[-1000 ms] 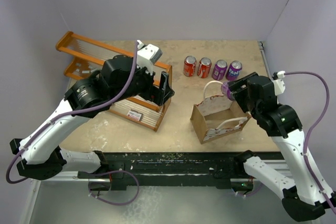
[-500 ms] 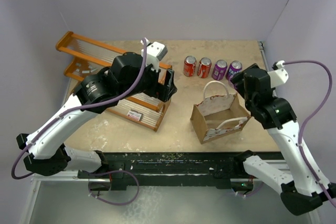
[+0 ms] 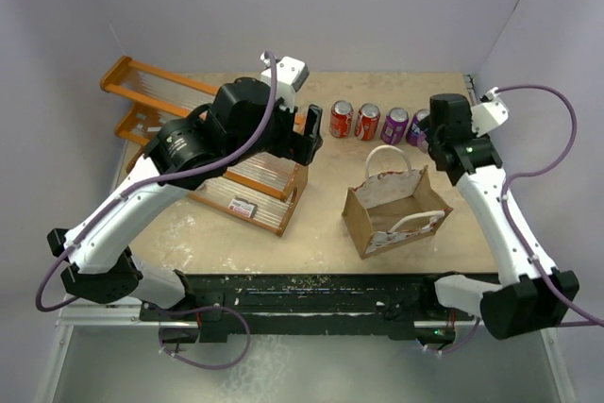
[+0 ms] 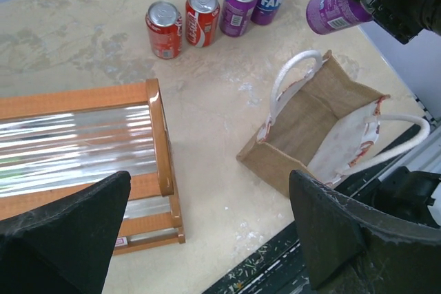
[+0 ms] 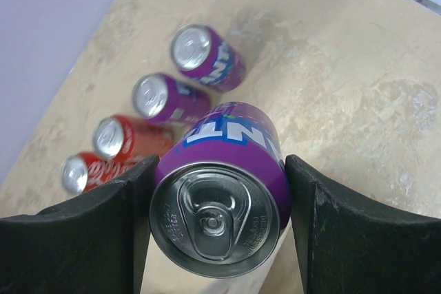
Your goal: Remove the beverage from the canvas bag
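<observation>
Overhead plus wrist views, cans shared

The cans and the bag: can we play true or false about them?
1. The right gripper holds a purple can. True.
2. All the cans standing in the row are red. False: two red cans and two purple cans stand there.
3. The canvas bag is tipped over. False: it stands upright with its top open.
4. The left gripper holds nothing. True.
</observation>
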